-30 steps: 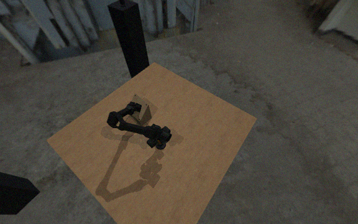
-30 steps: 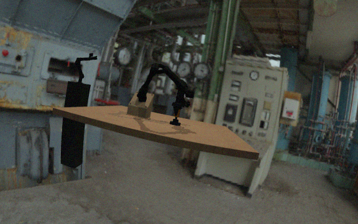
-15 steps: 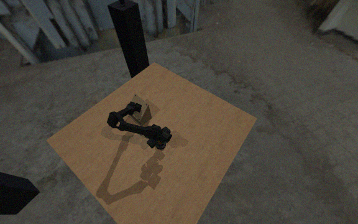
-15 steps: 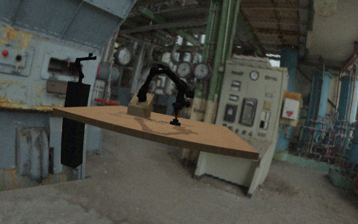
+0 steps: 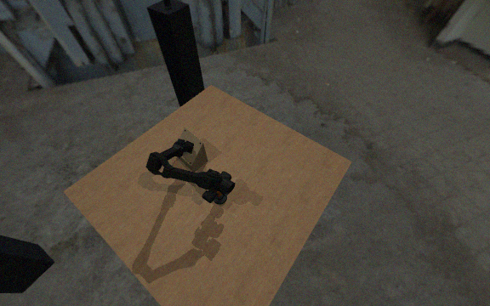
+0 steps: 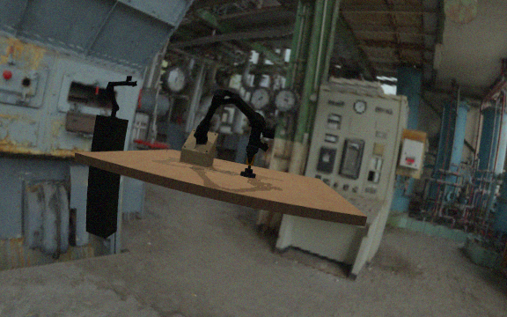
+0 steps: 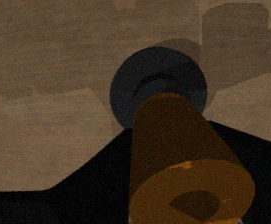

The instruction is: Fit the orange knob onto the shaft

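The orange knob (image 5: 219,195) (image 6: 250,160) (image 7: 178,132) is upright in my gripper (image 5: 217,194) (image 6: 250,158) (image 7: 168,132), which is shut on it. A dark opening shows in the knob's near end in the wrist view. The round dark pedestal (image 5: 222,201) (image 6: 248,174) (image 7: 126,90) stands on the table under the knob. In the exterior view the dark shaft (image 6: 249,167) rises from the pedestal, and the knob's lower end is at about its top. I cannot tell whether they touch. In the wrist view the knob hides the shaft, and its flat side does not show.
The wooden table (image 5: 270,149) (image 6: 306,194) carries the arm's tan base block (image 5: 202,158) (image 6: 192,157). Shadows of the arm fall across the table around the pedestal. A black post (image 5: 177,55) (image 6: 103,189) stands beyond the table edge.
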`<state>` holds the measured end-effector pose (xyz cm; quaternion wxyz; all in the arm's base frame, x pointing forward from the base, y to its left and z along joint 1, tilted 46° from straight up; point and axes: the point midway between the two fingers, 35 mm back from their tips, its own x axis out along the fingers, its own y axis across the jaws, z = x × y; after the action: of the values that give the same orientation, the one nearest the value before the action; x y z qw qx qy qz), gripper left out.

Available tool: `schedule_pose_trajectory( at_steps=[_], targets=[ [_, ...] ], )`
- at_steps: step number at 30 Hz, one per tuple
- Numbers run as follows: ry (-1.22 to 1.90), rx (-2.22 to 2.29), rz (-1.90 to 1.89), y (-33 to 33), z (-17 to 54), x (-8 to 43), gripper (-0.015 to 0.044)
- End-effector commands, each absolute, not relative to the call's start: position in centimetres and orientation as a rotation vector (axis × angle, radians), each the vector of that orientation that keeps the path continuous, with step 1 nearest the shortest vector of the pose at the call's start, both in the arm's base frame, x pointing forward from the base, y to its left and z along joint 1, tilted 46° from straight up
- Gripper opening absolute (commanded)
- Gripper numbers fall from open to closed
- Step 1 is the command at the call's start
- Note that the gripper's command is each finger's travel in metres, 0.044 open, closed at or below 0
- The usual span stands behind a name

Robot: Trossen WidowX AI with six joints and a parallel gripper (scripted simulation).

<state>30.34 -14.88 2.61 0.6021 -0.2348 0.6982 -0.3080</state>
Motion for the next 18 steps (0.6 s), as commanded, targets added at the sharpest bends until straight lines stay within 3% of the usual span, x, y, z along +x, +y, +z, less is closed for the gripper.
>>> schedule_pose_trajectory(
  at_steps=[1, 18],
  targets=[
    [1.622, -0.565, -0.694, -14.86, 2.74, 30.49, 0.0000],
    [1.622, -0.565, -0.694, -14.75, 2.52, 30.46, 0.0000]
  ],
)
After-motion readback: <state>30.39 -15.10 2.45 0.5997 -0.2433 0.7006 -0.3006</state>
